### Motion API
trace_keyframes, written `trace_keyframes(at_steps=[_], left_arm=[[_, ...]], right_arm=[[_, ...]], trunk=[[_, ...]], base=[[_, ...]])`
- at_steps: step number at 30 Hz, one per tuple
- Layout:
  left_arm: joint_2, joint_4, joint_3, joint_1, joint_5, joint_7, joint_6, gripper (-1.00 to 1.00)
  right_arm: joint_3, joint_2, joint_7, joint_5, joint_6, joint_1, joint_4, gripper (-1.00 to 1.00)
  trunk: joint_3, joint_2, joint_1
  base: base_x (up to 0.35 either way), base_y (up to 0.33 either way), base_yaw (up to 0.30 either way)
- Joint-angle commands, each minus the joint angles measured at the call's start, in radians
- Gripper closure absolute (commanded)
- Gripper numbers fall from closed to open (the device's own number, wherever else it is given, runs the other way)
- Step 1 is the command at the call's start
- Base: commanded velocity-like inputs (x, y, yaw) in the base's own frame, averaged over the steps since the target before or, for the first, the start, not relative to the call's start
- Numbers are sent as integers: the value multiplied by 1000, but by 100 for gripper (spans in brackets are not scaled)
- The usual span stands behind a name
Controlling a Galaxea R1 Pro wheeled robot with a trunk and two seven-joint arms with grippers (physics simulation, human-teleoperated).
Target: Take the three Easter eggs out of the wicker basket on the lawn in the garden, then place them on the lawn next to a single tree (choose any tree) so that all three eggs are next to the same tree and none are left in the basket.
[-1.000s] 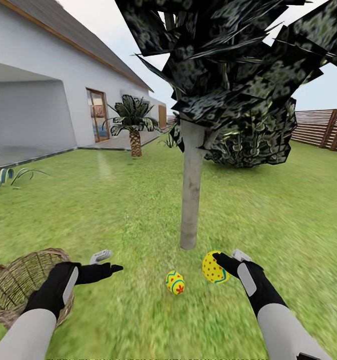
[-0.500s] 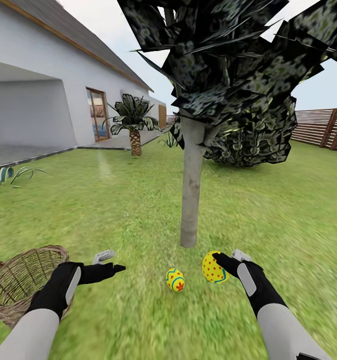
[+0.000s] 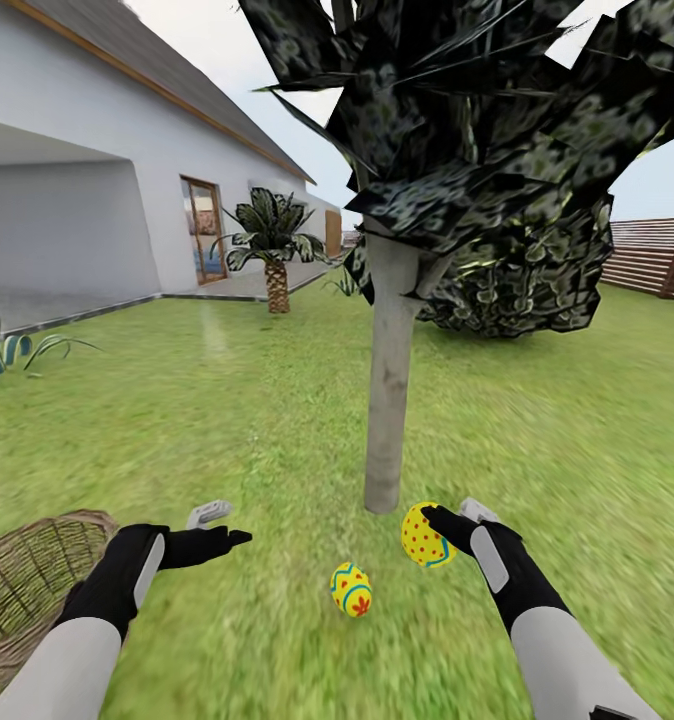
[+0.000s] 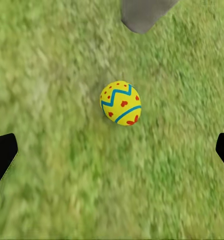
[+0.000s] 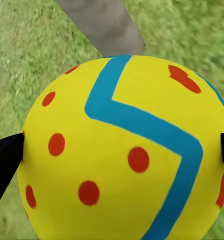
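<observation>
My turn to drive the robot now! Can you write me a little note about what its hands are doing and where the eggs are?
Right gripper: shut on an Easter egg, held above the lawn near the tree.
Left gripper: open, empty.
One egg on the grass already lies near the trunk.
Wicker basket sits at the far left; its inside can't be seen.
Still to do: set this egg down by the tree, then check the basket for the third.

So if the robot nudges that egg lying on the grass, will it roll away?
Probably a little: the egg looks smooth and rounded, lying free near the tree. The grass would likely stop it quickly. Being egg-shaped, it would probably wobble in a curve.
</observation>
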Motion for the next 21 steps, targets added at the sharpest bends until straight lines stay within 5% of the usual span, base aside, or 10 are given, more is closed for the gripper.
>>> trace_keyframes(at_steps=[1,10,21], left_arm=[[-1,-1,4,-1,-7,-7,5,-100],[-1,-1,4,-1,-6,-8,5,-100],[1,-1,5,-1,-5,-16,4,-100]], right_arm=[[-5,1,-2,-8,5,0,-2,100],[-4,2,-2,-10,-35,0,-2,100],[-4,5,-2,-10,-39,0,-2,100]], trunk=[[-1,0,0],[0,0,0],[-13,-28,16]], base=[[284,-217,263],[244,-211,46],[10,-6,0]])
